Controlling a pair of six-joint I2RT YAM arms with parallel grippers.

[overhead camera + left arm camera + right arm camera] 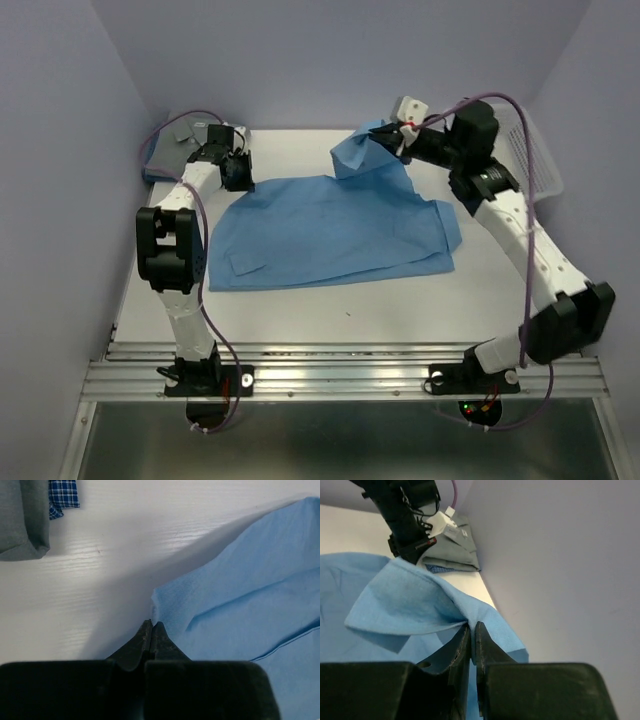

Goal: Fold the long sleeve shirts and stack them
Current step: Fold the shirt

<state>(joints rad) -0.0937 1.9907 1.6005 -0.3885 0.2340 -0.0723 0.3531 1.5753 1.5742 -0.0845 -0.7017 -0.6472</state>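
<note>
The light blue shirt (330,230) lies spread across the middle of the table. My right gripper (388,137) is shut on its back right corner and holds that corner raised, so the cloth folds over; in the right wrist view the cloth (410,600) is pinched between the jaws of the gripper (472,626). My left gripper (240,172) is at the shirt's back left corner, low over the table. In the left wrist view its jaws (151,624) are closed at the very edge of the blue cloth (240,595). The grey shirt (175,140) lies folded at the back left.
A white mesh basket (535,150) stands at the back right behind my right arm. A blue plaid cloth (63,495) peeks out beside the folded grey shirt (20,520). Lilac walls close the table at the back and both sides.
</note>
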